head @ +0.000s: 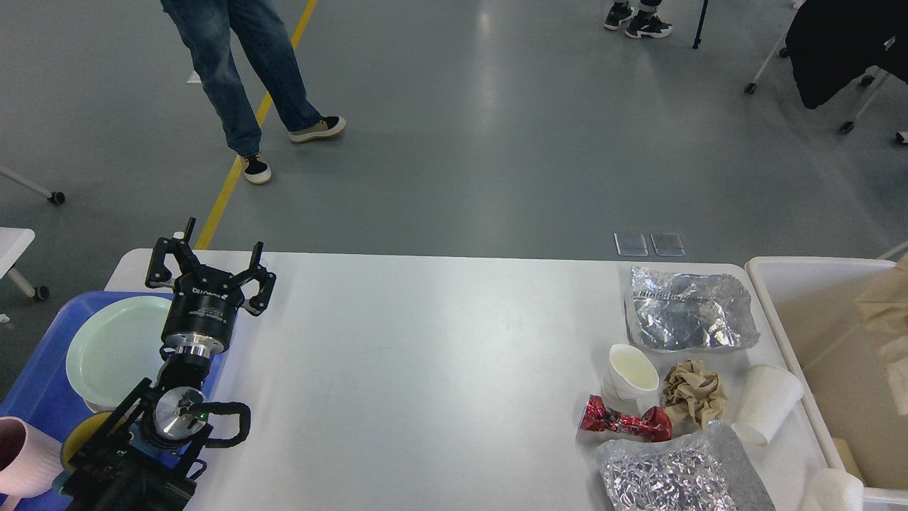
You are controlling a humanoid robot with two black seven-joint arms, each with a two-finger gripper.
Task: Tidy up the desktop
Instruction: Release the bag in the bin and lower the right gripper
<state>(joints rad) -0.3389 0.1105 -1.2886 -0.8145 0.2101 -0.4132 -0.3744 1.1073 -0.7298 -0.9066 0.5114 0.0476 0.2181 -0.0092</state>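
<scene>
Left gripper (211, 264) hovered over the desktop's (425, 355) far-left corner, fingers spread wide, gripping nothing. Right gripper out of sight.

Desktop was white, matte, smooth, rounded at the corners, spanning most of the view between the blue tray (35, 383) at its left edge and the cream bin (816, 312) at its right edge. Middle of the desktop was bare. Grey glossy floor (461, 142) lay beyond the far edge, with a yellow line (234, 177) and a person in jeans (234, 64) standing on it.

Clutter sat bunched along the right edge: crinkled silver foil bag (691, 311) near the far-right corner, flat. Toward the near edge, white paper cup (630, 374) tipped with its mouth visible, crumpled brown paper wad (695, 392) just beside it, second white paper cup (766, 403) lying on its side by the bin wall. Twisted red shiny wrapper (624, 421) lay just below the first cup. Second wrinkled foil bag (677, 475) lay at the near-right corner.

Blue tray held a pale green round plate (117, 348), a pink cup (25, 458), and something yellow (78, 440), partly hidden by the arm. Right gripper held a brown paper bag (887, 333) over the cream bin at the view's right edge.
</scene>
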